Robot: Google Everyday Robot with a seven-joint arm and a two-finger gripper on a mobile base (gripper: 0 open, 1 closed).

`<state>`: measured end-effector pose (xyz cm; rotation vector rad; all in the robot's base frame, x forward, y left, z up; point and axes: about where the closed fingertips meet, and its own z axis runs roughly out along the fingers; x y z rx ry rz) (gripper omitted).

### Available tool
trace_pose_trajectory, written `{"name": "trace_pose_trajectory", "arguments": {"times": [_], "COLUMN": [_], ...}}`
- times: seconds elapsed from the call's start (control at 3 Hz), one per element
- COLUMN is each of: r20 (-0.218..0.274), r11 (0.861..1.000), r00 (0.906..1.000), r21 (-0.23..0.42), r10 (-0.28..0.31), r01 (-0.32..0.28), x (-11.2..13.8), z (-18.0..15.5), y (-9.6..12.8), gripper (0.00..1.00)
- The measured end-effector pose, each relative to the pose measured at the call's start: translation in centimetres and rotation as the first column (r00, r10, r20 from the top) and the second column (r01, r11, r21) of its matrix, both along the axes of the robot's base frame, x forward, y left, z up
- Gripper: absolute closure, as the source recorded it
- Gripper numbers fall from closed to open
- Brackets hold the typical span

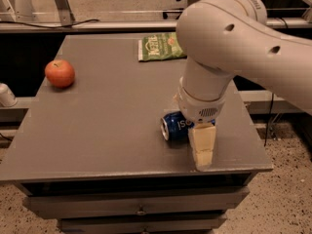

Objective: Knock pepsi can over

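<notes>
The pepsi can is dark blue with white lettering. It lies on its side on the grey table, near the front right, with its silver end facing left. My gripper hangs from the big white arm just right of and in front of the can, close against it. A cream-coloured finger points down toward the table's front edge. The arm hides the can's right end.
A red apple sits at the table's left side. A green snack bag lies flat at the back middle. The table's front edge runs just below the gripper. Drawers sit under the tabletop.
</notes>
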<state>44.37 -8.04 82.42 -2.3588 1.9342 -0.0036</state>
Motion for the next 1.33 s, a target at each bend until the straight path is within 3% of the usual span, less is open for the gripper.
{"name": "trace_pose_trajectory", "arguments": {"times": [0.33,0.67,1.0,1.33], "r20": [-0.002,0.008,0.009,-0.014], "r11": [0.994,0.970,0.926,0.873], "r00": [0.9972,0.9878,0.9755,0.9692], "r21": [0.078,0.190,0.316,0.432], "r10": [-0.074,-0.156,-0.220,-0.246], "r01": [0.074,0.151,0.206,0.228], "x": [1.3,3.6,5.4,4.9], "z": [1.8,5.5,9.8,12.7], "y": [-2.2,-5.0,-7.4,-9.3], "gripper": [0.00,0.00,0.00,0.00]}}
